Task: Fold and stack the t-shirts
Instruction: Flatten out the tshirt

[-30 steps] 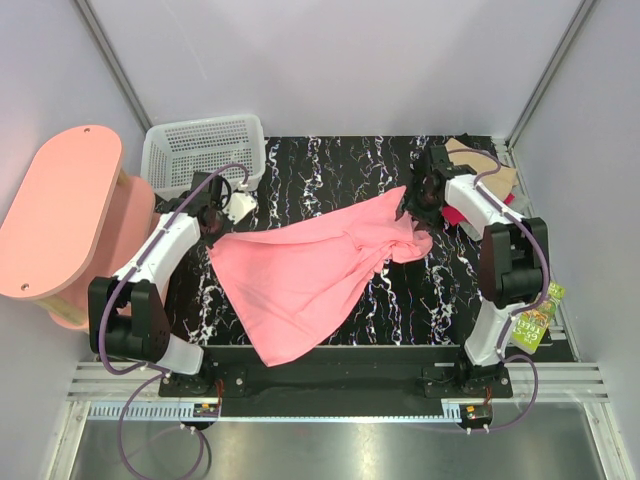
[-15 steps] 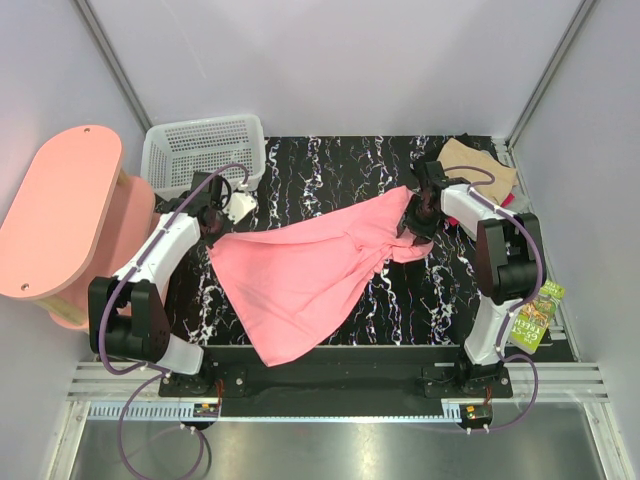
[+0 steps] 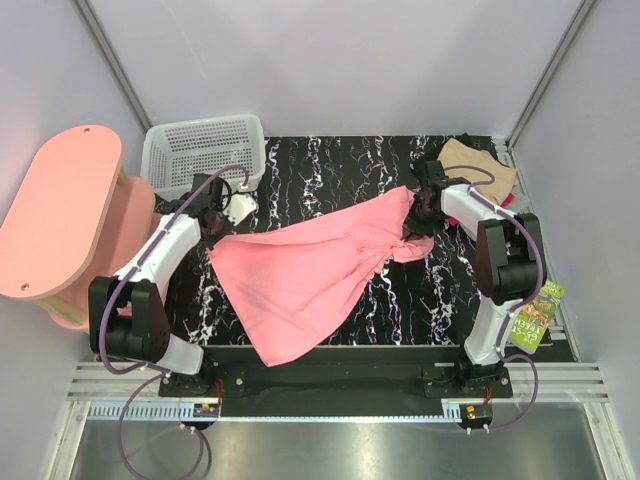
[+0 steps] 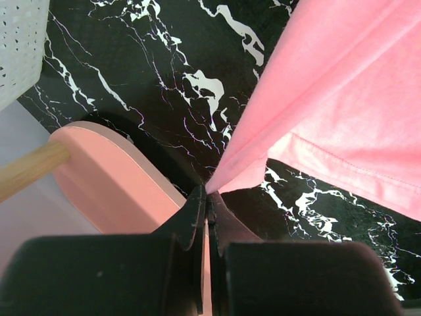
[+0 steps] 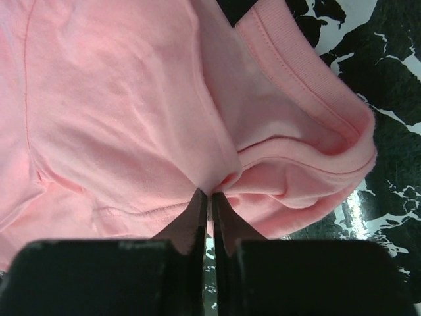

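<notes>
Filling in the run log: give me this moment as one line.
left gripper: shut on pink shirt corner | right gripper: shut on pink shirt near collar | pink shirt: unfolded, across table

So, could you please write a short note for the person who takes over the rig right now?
Left gripper: shut on an edge of the pink shirt, at the table's left side.
Right gripper: shut on a bunch of the same shirt, near its collar.
The pink shirt spans between both grippers over the black marble table, wrinkled, not folded.
The tan shirt lies folded at the far right corner, behind the right arm.
Done: both grasps on the pink shirt.
Left: spread it flat, fold it, and probably stack it on the tan shirt.
</notes>
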You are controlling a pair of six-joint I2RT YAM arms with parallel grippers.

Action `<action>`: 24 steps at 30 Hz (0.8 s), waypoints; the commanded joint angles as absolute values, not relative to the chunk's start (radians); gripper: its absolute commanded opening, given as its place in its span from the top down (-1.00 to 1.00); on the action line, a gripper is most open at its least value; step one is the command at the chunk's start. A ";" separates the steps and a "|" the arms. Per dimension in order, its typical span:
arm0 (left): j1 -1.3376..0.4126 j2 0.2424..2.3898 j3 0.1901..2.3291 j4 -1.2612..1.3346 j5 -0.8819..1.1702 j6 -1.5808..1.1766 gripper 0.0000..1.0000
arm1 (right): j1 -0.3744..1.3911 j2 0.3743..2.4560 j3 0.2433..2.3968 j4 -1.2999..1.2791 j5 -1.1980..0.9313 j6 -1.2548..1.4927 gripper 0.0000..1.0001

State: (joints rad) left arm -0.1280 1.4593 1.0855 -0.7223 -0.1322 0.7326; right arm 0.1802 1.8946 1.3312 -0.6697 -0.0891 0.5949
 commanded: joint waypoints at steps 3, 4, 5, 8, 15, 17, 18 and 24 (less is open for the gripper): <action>-0.130 1.442 1.091 -0.692 -0.135 0.727 1.00 | 0.175 1.778 1.408 -0.701 -0.034 0.571 1.00; -0.130 1.442 1.097 -0.690 -0.138 0.730 1.00 | 0.176 1.761 1.420 -0.706 -0.031 0.571 1.00; -0.130 1.440 1.103 -0.690 -0.150 0.735 1.00 | 0.175 1.743 1.430 -0.713 -0.031 0.568 1.00; -0.129 1.425 1.144 -0.692 -0.187 0.749 1.00 | 0.176 1.654 1.472 -0.730 -0.025 0.565 1.00; -0.129 1.312 1.323 -0.733 -0.230 0.735 1.00 | 0.178 1.382 1.578 -0.791 -0.073 0.535 1.00; -0.129 1.255 1.362 -0.758 -0.244 0.715 1.00 | 0.176 1.294 1.600 -0.816 -0.103 0.526 1.00; -0.130 1.235 1.399 -0.768 -0.247 0.689 1.00 | 0.176 1.264 1.608 -0.828 -0.109 0.525 1.00; -0.130 1.071 1.590 -0.883 -0.275 0.623 1.00 | 0.178 1.048 1.713 -0.942 -0.138 0.491 1.00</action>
